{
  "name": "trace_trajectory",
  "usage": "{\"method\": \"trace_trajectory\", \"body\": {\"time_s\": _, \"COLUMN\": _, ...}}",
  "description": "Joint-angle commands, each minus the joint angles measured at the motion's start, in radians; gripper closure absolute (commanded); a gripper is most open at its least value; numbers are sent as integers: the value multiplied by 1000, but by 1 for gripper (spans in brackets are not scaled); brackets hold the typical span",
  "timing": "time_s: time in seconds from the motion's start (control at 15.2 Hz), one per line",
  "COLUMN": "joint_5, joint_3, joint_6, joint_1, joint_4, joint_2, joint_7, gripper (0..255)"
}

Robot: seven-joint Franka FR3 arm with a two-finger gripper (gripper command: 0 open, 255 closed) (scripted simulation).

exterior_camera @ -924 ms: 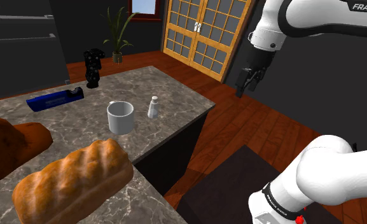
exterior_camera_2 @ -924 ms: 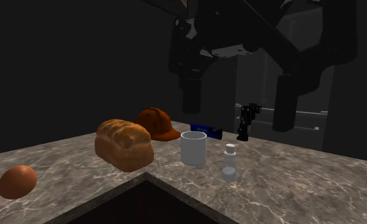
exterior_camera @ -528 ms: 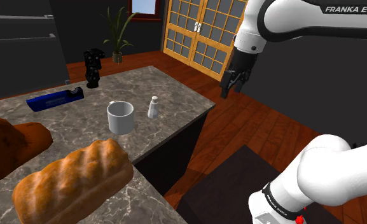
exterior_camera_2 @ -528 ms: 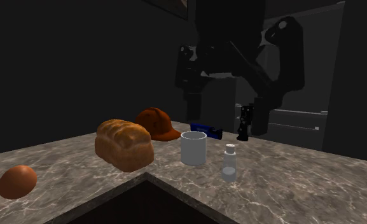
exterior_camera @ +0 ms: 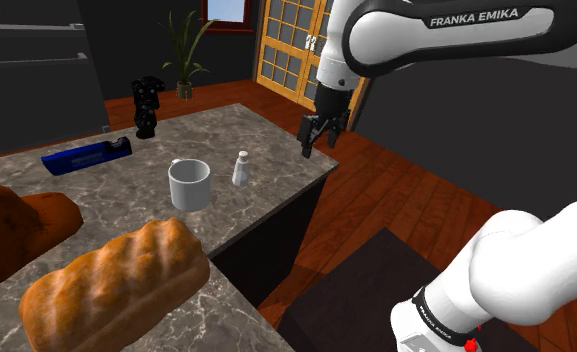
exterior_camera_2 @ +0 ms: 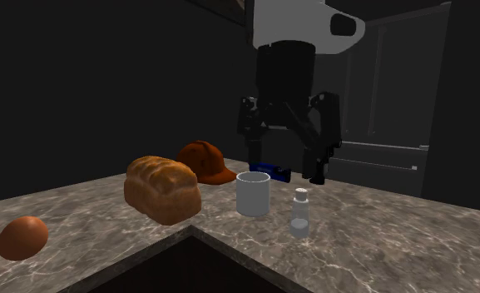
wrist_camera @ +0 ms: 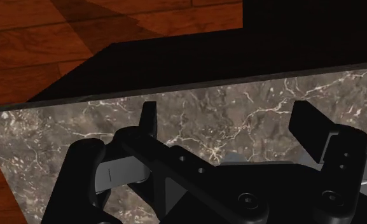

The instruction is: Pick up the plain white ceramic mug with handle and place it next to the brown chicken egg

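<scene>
The white mug [exterior_camera: 189, 184] stands upright on the marble counter [exterior_camera: 276, 150], with its handle hidden. In the second exterior view the mug [exterior_camera_2: 253, 194] is mid-counter and the brown egg [exterior_camera_2: 22, 237] lies far off at the counter's near left, beyond a bread loaf [exterior_camera_2: 163, 189]. My gripper [exterior_camera: 308, 147] hangs open above the counter's edge, to the shoulder view's right of the mug and clear of it. Seen from across, the gripper [exterior_camera_2: 285, 164] hovers behind and above the mug. The wrist view has my gripper [wrist_camera: 229, 124] over bare marble [wrist_camera: 48, 133], fingers apart and holding nothing.
A small white shaker [exterior_camera: 241, 169] stands between mug and gripper. The loaf [exterior_camera: 116, 285] and a brown cap [exterior_camera: 21, 225] lie at the shoulder view's lower left. A blue dispenser [exterior_camera: 86, 155] and a black figure [exterior_camera: 144, 108] sit at the counter's back. Wooden floor [exterior_camera: 396, 200] lies beyond the edge.
The arm has swung toward the shoulder view's left and lower, carrying the open gripper from over the floor to the counter's edge. The mug and the other things have not moved.
</scene>
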Motion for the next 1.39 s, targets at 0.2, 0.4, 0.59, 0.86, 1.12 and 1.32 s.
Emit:
{"method": "trace_trajectory", "body": {"time_s": 0.2, "joint_5": 0, "joint_3": 50, "joint_6": 79, "joint_1": 23, "joint_4": 105, "joint_2": 175, "joint_7": 64, "gripper": 0}}
{"method": "trace_trajectory", "body": {"time_s": 0.4, "joint_5": -12, "joint_3": 75, "joint_6": 110, "joint_1": 38, "joint_4": 184, "joint_2": 281, "joint_7": 102, "gripper": 0}}
{"method": "trace_trajectory", "body": {"time_s": 0.59, "joint_5": -31, "joint_3": 96, "joint_6": 131, "joint_1": 54, "joint_4": 275, "joint_2": 388, "joint_7": 141, "gripper": 0}}
{"method": "trace_trajectory", "body": {"time_s": 0.86, "joint_5": -64, "joint_3": 115, "joint_6": 142, "joint_1": 81, "joint_4": 413, "joint_2": 535, "joint_7": 191, "gripper": 0}}
{"method": "trace_trajectory", "body": {"time_s": 1.12, "joint_5": -101, "joint_3": 125, "joint_6": 133, "joint_1": 117, "joint_4": 577, "joint_2": 687, "joint_7": 236, "gripper": 0}}
{"method": "trace_trajectory", "body": {"time_s": 1.32, "joint_5": -126, "joint_3": 126, "joint_6": 113, "joint_1": 148, "joint_4": 712, "joint_2": 800, "joint_7": 262, "gripper": 0}}
